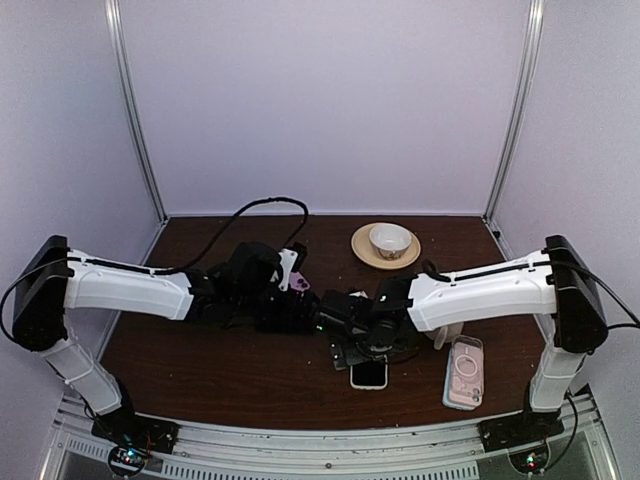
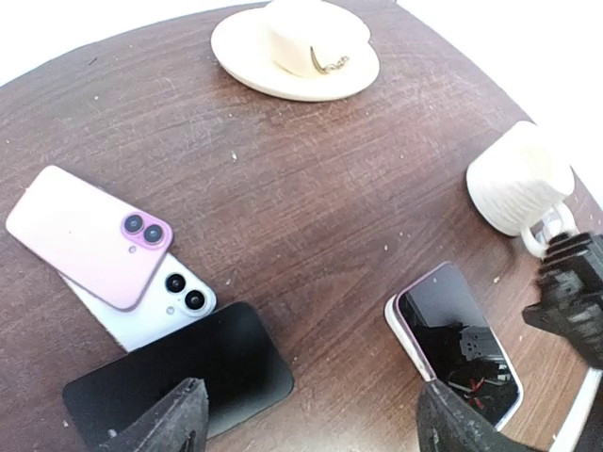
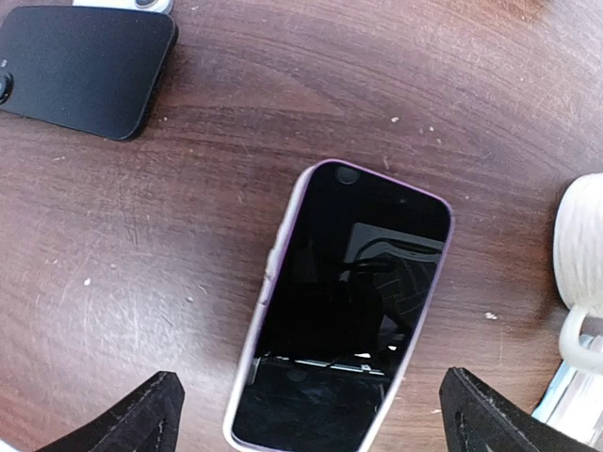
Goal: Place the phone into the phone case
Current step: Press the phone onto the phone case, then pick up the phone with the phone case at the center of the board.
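Observation:
A phone [image 3: 344, 306] lies screen up on the brown table, dark glass with a lilac edge and a pale whitish rim around it. It also shows in the top view [image 1: 368, 373] and in the left wrist view [image 2: 452, 344]. My right gripper [image 3: 309, 405] is open wide and hovers just above it, one finger on each side of its near end. My left gripper [image 2: 311, 433] is open and empty over bare wood, between the phone and a black slab [image 2: 179, 377]. A clear pinkish phone case with a round ring [image 1: 464, 372] lies at the right front.
A pink phone [image 2: 89, 235] lies face down on a white one [image 2: 155, 306], behind the black slab. A white mug [image 2: 518, 184] stands right of the phone. A cream bowl on a plate [image 1: 386, 243] sits at the back.

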Robot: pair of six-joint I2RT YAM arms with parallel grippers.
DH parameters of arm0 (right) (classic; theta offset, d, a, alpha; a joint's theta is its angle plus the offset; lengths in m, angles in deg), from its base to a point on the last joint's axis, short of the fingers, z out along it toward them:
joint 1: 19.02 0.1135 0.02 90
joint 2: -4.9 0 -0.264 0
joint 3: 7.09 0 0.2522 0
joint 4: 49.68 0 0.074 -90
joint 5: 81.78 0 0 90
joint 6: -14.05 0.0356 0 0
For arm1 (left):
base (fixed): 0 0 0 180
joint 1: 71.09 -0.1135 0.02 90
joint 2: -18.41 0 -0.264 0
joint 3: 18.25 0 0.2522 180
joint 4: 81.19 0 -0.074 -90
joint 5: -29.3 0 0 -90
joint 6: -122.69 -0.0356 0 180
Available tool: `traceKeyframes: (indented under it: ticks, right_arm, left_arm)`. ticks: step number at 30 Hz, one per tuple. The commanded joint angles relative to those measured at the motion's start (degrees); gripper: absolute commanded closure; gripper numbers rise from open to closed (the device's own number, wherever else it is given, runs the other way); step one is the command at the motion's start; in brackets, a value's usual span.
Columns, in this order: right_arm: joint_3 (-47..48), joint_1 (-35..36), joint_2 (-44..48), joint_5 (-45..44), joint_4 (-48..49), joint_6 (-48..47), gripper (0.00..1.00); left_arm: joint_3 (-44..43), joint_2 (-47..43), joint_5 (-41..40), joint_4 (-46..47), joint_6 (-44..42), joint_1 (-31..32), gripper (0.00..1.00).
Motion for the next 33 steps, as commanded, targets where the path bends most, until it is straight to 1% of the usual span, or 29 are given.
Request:
traceKeyframes:
  ticks: [1, 4, 6, 8, 12, 16, 23, 26, 29, 31, 33]
  right_arm:
    - [5.4, 2.0, -6.6, -6.3, -4.6, 5.9, 0.01]
    - [8.3, 2.8, -10.4, -6.6, -7.5, 6.0, 0.0]
    - [8.4, 3.0, -11.3, -6.7, -8.9, 6.4, 0.01]
    - [7.2, 3.0, -11.0, -6.7, -9.2, 7.2, 0.01]
    - [4.2, 2.9, -10.1, -3.7, -8.1, 6.7, 0.01]
    - [1.6, 2.8, -9.3, -2.5, -8.1, 7.6, 0.01]
    - [-8.2, 0.1, -4.5, 5.3, 3.4, 7.4, 0.01]
    - [-11.6, -0.8, -4.1, 10.5, 10.1, 7.1, 0.01]
    - [-12.8, -1.0, -4.4, 12.8, 13.2, 7.2, 0.01]
    - [-13.3, -1.0, -4.3, 13.1, 14.1, 7.5, 0.03]
    - [-13.9, -1.1, -3.8, 12.9, 15.0, 8.0, 0.08]
  left_arm:
    - [1.3, -1.5, -3.7, -2.2, -3.1, 0.2, 0.2]
    - [1.7, -1.9, -3.2, -2.2, -3.4, 0.1, 0.2]
    - [1.7, -1.8, -3.2, -2.2, -3.6, 0.1, 0.2]
    - [1.7, -1.8, -3.6, -3.7, -3.7, 0.2, 0.2]
    - [1.7, -1.7, -3.7, -3.7, -3.9, 0.2, 0.2]
    - [1.7, -1.5, -3.4, -3.6, -3.9, 0.2, 0.2]
    - [1.9, -1.5, -3.1, -3.8, -4.0, 0.2, 0.2]
    - [2.0, -1.5, -2.9, -3.6, -3.9, 0.1, 0.2]
    - [1.8, -1.2, -2.8, -3.8, -4.1, 0.2, 0.2]
    - [1.8, -1.2, -2.7, -3.7, -4.0, 0.1, 0.2]
    - [1.7, -1.1, -2.7, -3.8, -4.1, 0.1, 0.2]
